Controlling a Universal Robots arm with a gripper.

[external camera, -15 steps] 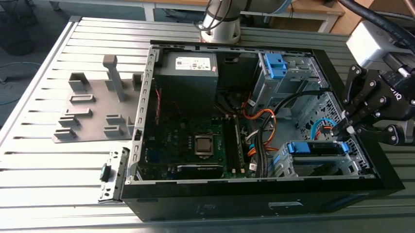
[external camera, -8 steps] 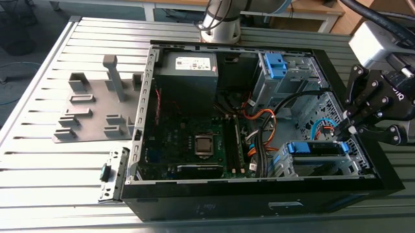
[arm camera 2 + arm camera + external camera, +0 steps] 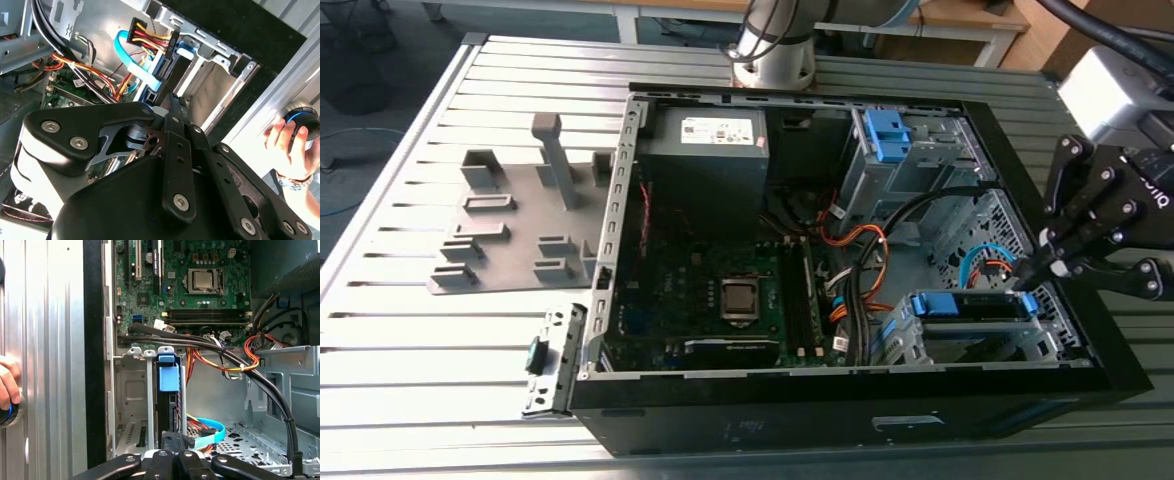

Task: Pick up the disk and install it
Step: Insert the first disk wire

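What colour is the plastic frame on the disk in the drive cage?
Blue; the plastic carrier frame shows best in the first wrist view.

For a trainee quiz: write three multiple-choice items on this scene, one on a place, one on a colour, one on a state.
1. Where is the disk?
A) in a cardboard box
B) in the metal cage inside the computer case
C) on a shelf

2. What colour is the frame around the disk?
A) red
B) green
C) blue

3. How is the computer case?
A) lying open, its insides showing
B) shut, with its side panel on
C) wrapped in plastic

Answers:
1 B: the exterior view shows it sitting in the cage, with the gripper at it.
2 C: the first wrist view shows the blue frame.
3 A: the circuit board lies bare in the exterior view.
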